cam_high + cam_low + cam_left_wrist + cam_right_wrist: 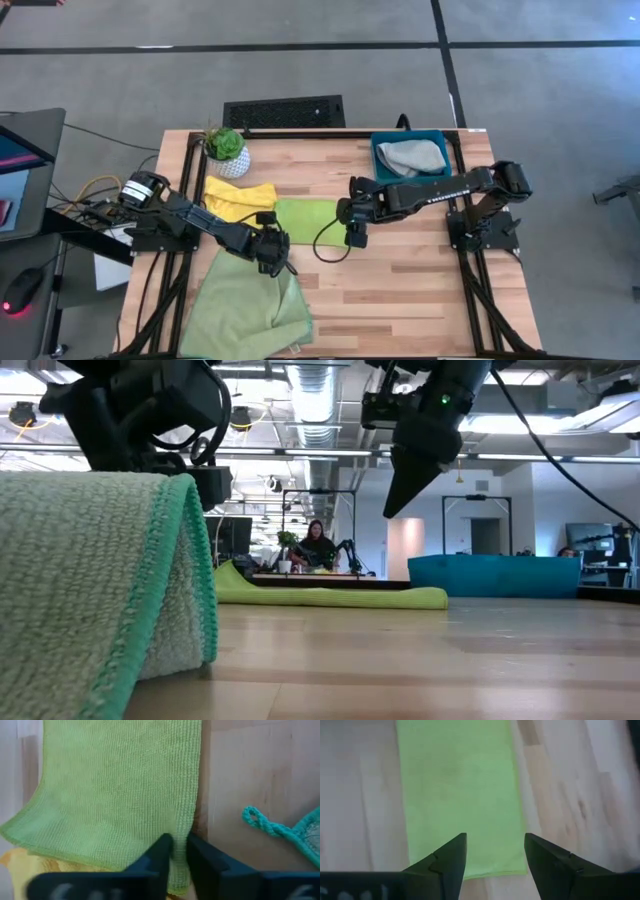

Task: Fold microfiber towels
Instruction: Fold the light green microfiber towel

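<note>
A lime green towel [305, 215] lies as a flat strip at the table's middle, its left end overlapping a yellow towel [238, 197]. My left gripper [272, 250] sits at the strip's near left corner, shut on its edge. My right gripper [355, 235] hovers open above the strip's right end [465, 795], with nothing between its fingers. A larger pale green towel [250, 305] with teal edging lies rumpled at the near left; its teal loop [257, 817] shows beside my left gripper. A grey towel [410, 155] rests in the teal tray [440, 138]. My left gripper pinches the lime towel's side edge [181, 845] close to a corner, between its two fingers [162, 855]. The fingers slant down from the table's near left. One layer or several, I cannot tell. The towel still lies flat on the table and on the yellow towel [30, 862].
A potted plant [226, 150] stands at the far left corner. The teal tray [500, 575] is at the far right. Bare wood lies at the table's near right. In the low view the pale green towel [100, 590] fills the left foreground and hides my left gripper's fingers.
</note>
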